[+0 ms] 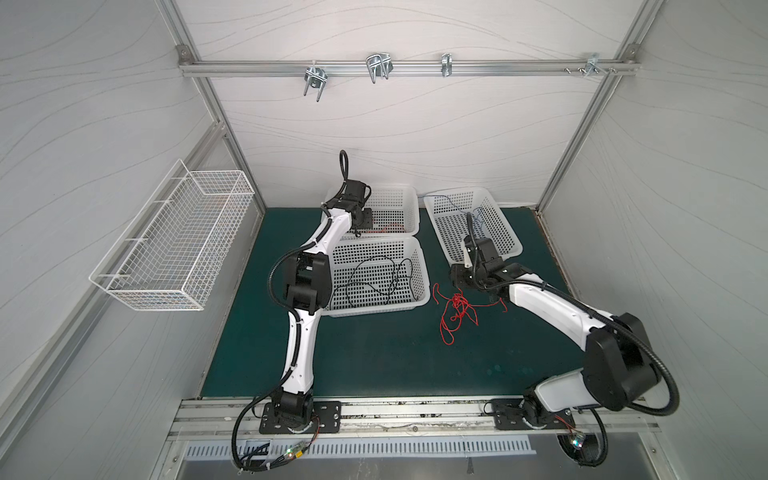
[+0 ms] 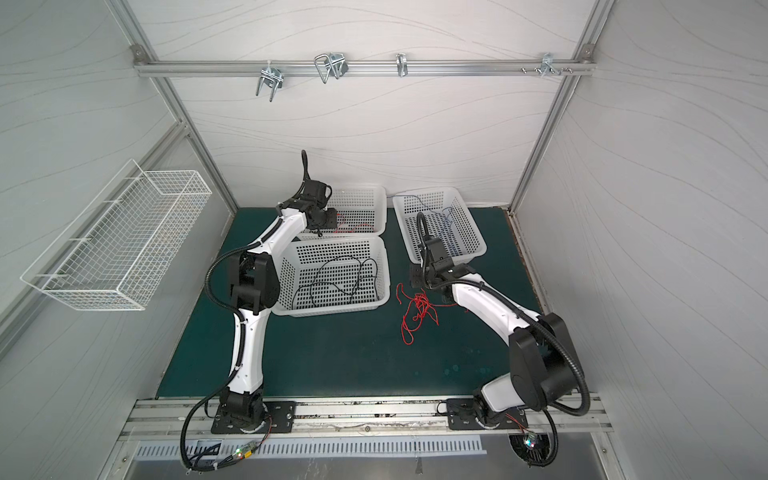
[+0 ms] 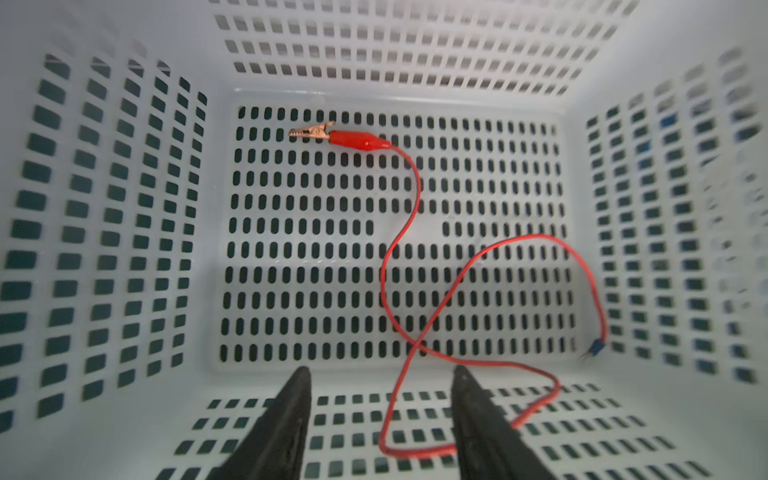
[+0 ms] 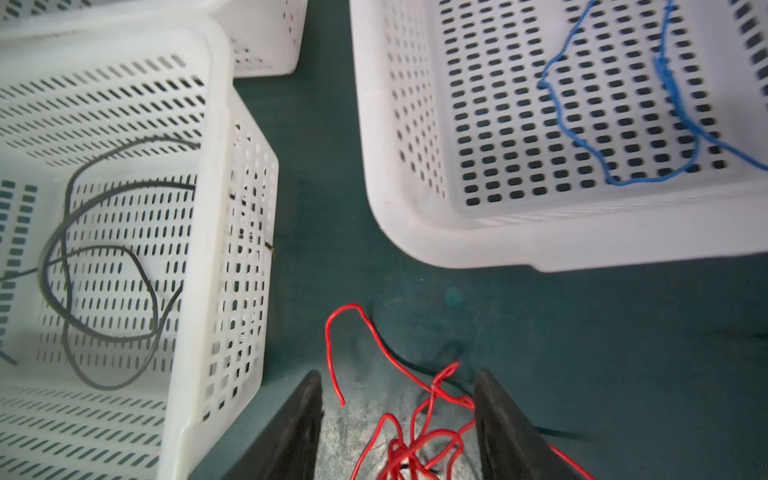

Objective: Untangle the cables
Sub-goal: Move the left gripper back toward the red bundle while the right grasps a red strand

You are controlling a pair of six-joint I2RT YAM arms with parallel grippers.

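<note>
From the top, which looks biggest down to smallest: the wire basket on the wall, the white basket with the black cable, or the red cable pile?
In a top view:
1. wire basket, but it hangs nearer the camera, so unsure.
2. white basket holding the black cable.
3. red cable pile.

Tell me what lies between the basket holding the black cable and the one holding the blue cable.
Only bare green mat, shown in the right wrist view; the red cable tangle lies just outside that gap, between the right gripper's fingers.
</note>
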